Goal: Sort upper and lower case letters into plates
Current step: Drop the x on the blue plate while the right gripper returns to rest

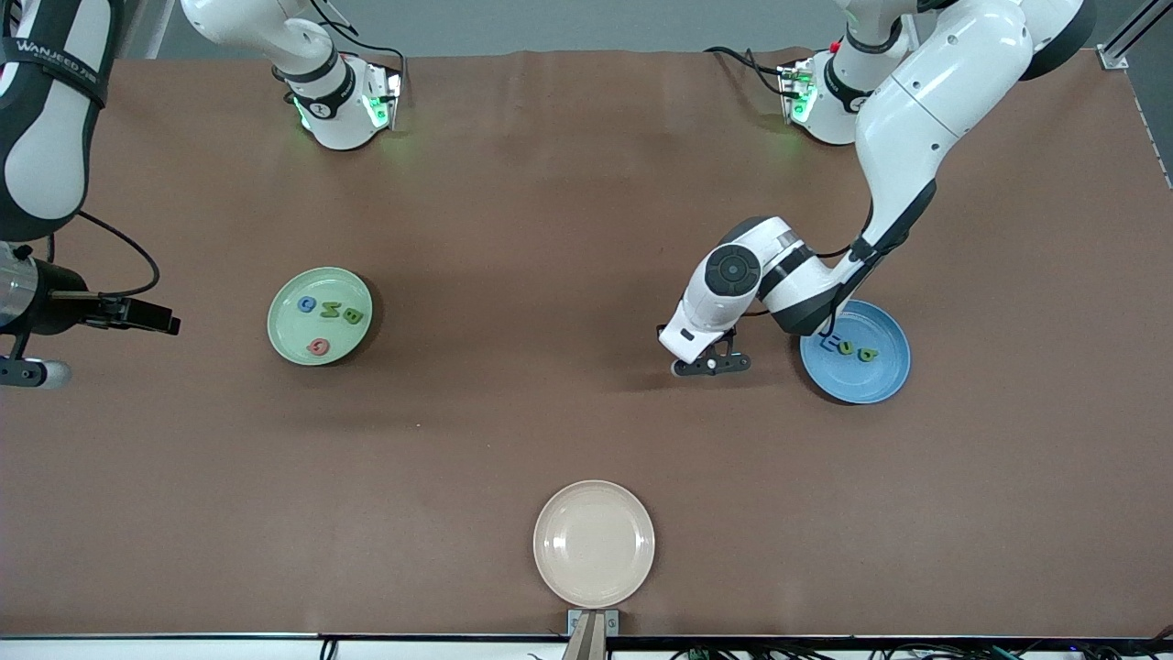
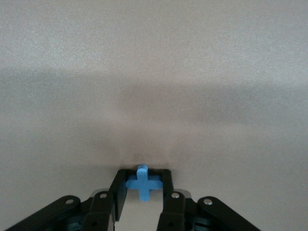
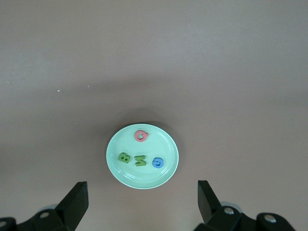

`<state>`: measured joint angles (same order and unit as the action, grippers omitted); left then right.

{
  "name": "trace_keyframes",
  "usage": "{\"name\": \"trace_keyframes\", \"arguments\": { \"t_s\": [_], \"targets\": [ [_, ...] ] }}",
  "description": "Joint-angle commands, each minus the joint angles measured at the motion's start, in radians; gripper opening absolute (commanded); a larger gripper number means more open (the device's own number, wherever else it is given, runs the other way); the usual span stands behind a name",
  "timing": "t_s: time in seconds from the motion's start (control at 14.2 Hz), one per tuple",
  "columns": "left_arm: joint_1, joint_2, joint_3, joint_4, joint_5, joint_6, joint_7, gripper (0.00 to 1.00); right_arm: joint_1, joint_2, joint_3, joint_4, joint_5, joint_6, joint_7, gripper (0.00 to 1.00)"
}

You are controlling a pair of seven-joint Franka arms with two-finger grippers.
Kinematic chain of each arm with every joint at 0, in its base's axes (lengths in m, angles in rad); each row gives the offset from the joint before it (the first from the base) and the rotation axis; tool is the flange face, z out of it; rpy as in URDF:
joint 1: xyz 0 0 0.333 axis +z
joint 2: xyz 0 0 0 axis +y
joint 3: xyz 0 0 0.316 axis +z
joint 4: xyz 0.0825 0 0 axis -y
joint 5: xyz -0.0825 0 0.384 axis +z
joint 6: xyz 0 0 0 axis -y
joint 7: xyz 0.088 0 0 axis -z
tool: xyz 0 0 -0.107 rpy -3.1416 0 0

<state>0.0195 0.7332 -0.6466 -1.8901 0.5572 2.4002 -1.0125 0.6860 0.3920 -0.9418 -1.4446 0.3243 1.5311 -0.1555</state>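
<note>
Because the blue letter t (image 2: 143,182) is a tiny, chunky, rigid piece, it should weigh almost nothing and take a firm pinch without harm; the likelier trouble is twisting or popping out if squeezed off-centre, so the crossbar ends, where the two pads can press flat, look like the best place to hold it. That is how it sits in the left wrist view: the pads (image 2: 119,190) bracket the crossbar, closed in on it or very nearly so, with the piece down at the brown table (image 1: 568,229).

Nearest the front camera, at the table's front edge, a cream-beige plate (image 1: 594,544) lies bare. Farther in, the left gripper (image 1: 711,364) is low at the table surface, just beside the blue plate (image 1: 857,353) on the side toward the right arm's end. Its arm reaches down from its base at the table's back edge, elbow high, forearm bent across the blue plate and wrist turned steeply downward. Three letters already lie in that plate, a dark blue one and two green.

Toward the right arm's end, the mint green plate (image 1: 320,315) holds four: a blue piece, a green M, a green B and a pink one. The right gripper (image 3: 142,204) waits high over the table beside that plate, jaws spread wide and empty.
</note>
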Motion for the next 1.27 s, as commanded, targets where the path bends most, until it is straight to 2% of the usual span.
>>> {"name": "trace_keyframes", "arguments": {
  "t_s": [0.0, 0.21, 0.35, 0.42, 0.56, 0.7, 0.84, 0.99, 1.06, 1.2],
  "targets": [
    [-0.006, -0.014, 0.007, 0.008, 0.032, 0.001, -0.026, 0.17, 0.021, 0.004, 0.008, 0.027, -0.014, -0.014, 0.005, 1.0],
    [0.01, -0.08, 0.001, 0.029, 0.03, -0.093, -0.002, 0.17, 0.021, 0.001, 0.0, 0.036, -0.013, -0.032, 0.002, 1.0],
    [0.028, -0.13, 0.001, 0.043, 0.03, -0.169, 0.093, 0.17, 0.018, 0.002, 0.0, 0.058, -0.014, -0.075, 0.004, 1.0],
    [0.068, -0.158, -0.004, 0.04, 0.02, -0.19, 0.151, 0.17, 0.026, 0.002, 0.005, 0.059, -0.019, -0.075, 0.005, 1.0],
    [0.202, -0.196, -0.069, 0.008, 0.015, -0.21, 0.257, 0.17, 0.008, -0.001, 0.029, 0.059, -0.015, -0.088, 0.068, 1.0],
    [0.379, -0.209, -0.172, -0.061, 0.02, -0.21, 0.359, 0.17, -0.109, -0.03, 0.172, 0.081, -0.033, -0.103, 0.067, 1.0],
    [0.549, -0.209, -0.263, -0.127, 0.038, -0.208, 0.455, 0.17, -0.244, -0.079, 0.364, 0.082, -0.129, -0.094, 0.068, 1.0],
    [0.649, -0.203, -0.288, -0.168, 0.12, -0.194, 0.523, 0.17, -0.391, -0.125, 0.565, 0.075, -0.223, -0.085, 0.071, 1.0],
    [0.669, -0.192, -0.286, -0.178, 0.147, -0.175, 0.55, 0.17, -0.442, -0.143, 0.621, 0.072, -0.235, -0.088, 0.071, 1.0],
    [0.691, -0.16, -0.281, -0.187, 0.19, -0.129, 0.612, 0.17, -0.497, -0.183, 0.662, 0.037, -0.238, -0.094, 0.068, 1.0]
  ]
}}
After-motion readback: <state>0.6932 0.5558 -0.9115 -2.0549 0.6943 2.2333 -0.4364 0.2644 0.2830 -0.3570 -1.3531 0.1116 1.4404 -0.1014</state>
